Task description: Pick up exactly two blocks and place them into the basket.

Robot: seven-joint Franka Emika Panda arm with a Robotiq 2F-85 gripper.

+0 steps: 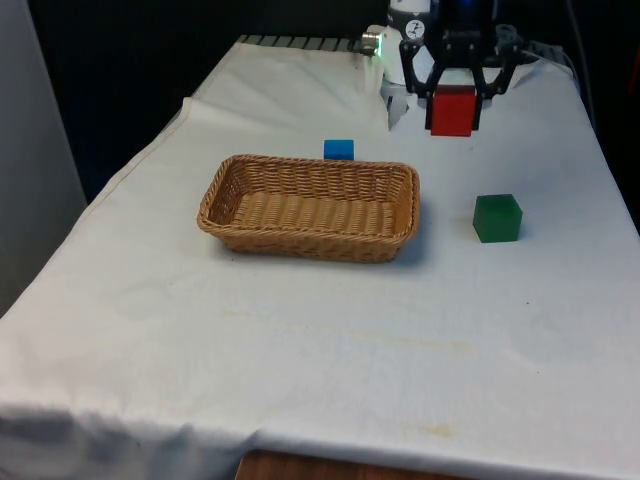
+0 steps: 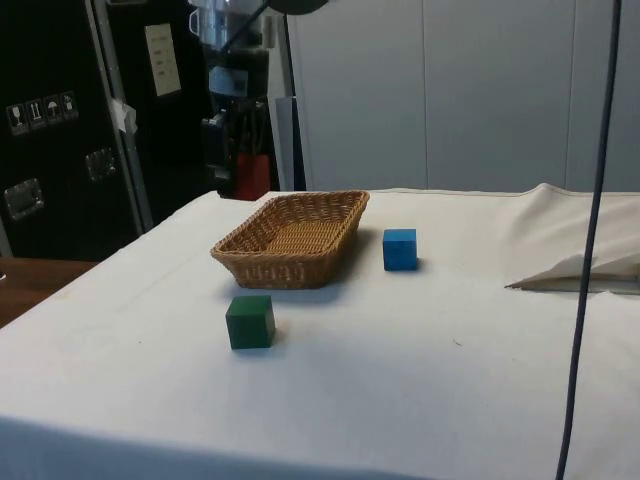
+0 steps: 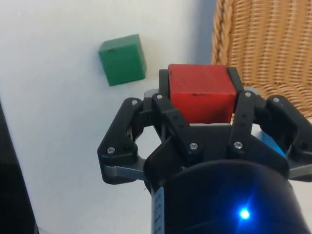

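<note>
1. Front view has my gripper (image 1: 452,110) raised above the white cloth (image 1: 330,330) at the far end of the table, fingers clamped on a red block (image 1: 452,111) that sits squarely between them.
2. From the basket (image 1: 232,180), the red block I carry is out at about 2 o'clock in that view, off the wicker and clear of the rim, with open cloth under it.
3. The green block (image 1: 497,218) rests on the cloth at 6 o'clock from my gripper, and at 3 o'clock from the basket, near it but not touching.
4. The blue block (image 1: 339,149) stands just beyond the basket's far rim, at 12 o'clock from the basket's middle and at about 8 o'clock from my gripper.
5. Wrist view shows the red block (image 3: 200,90) pinched on two opposite faces by my fingers (image 3: 170,119), with the green block (image 3: 122,59) lying on the cloth at 10 o'clock from it, and the basket's woven wall (image 3: 263,48) at 2 o'clock.
6. Side view places the green block (image 2: 250,321) in front of the basket, nearer the camera, and the blue block (image 2: 400,249) just beside its long wall; both stand flat on the cloth.
</note>
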